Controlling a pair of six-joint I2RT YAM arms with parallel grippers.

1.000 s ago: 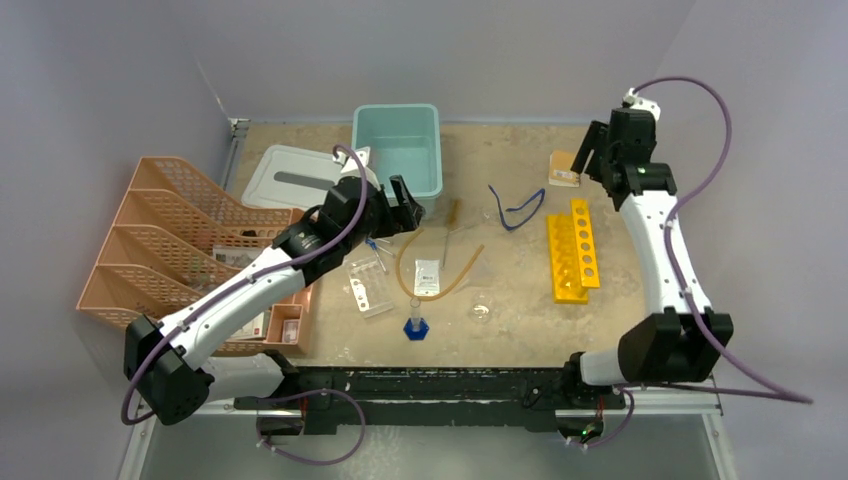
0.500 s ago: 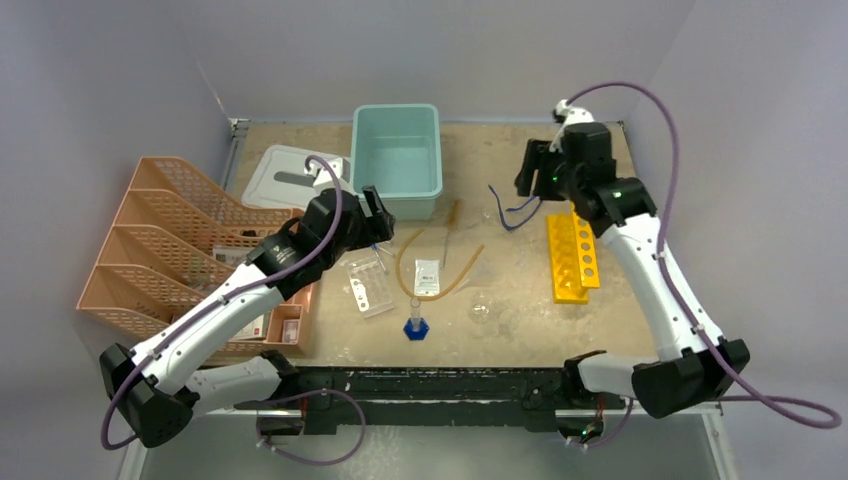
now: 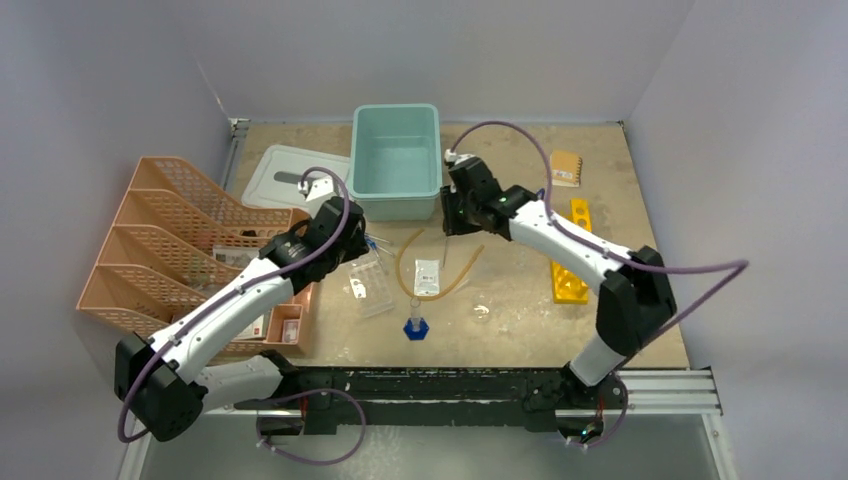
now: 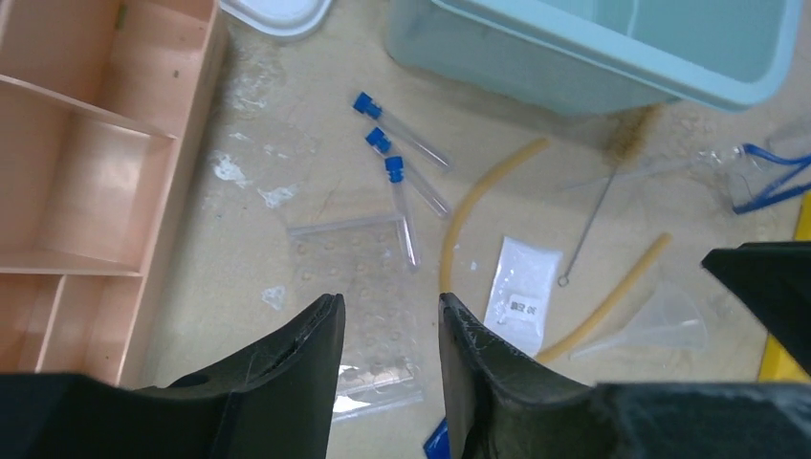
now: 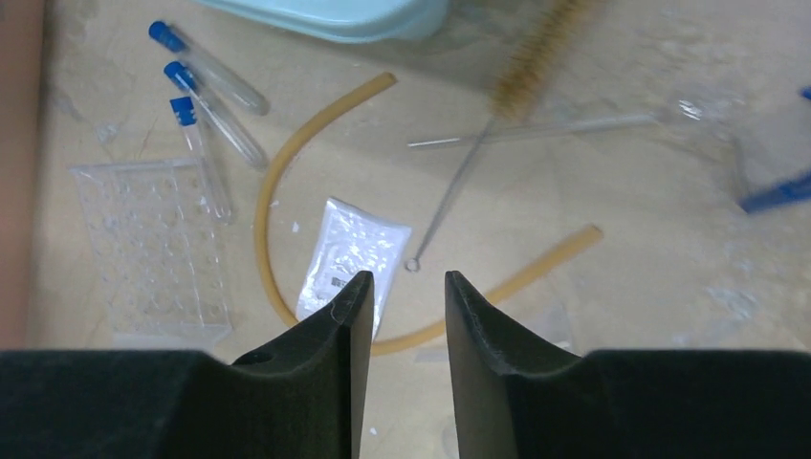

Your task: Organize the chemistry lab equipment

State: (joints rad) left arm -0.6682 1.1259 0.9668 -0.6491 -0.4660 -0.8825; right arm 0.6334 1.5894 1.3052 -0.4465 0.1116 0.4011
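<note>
Just beyond right pincer (image 5: 406, 279) lies white packet (image 5: 349, 253).

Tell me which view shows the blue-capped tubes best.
Left wrist: all three blue-capped tubes lie whole and sharp near the centre. Right wrist shows them too, off in its upper-left corner. Top external gives only tiny blue flecks.

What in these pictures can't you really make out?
Safety glasses: top view, mostly under the right arm; both wrist views, cut by the right edge.
White packet print: too small in every view.
Blue-based cylinder: left wrist view, only a blue corner shows between the jaws.
Yellow rack: top view, partly covered by the right arm.
</note>
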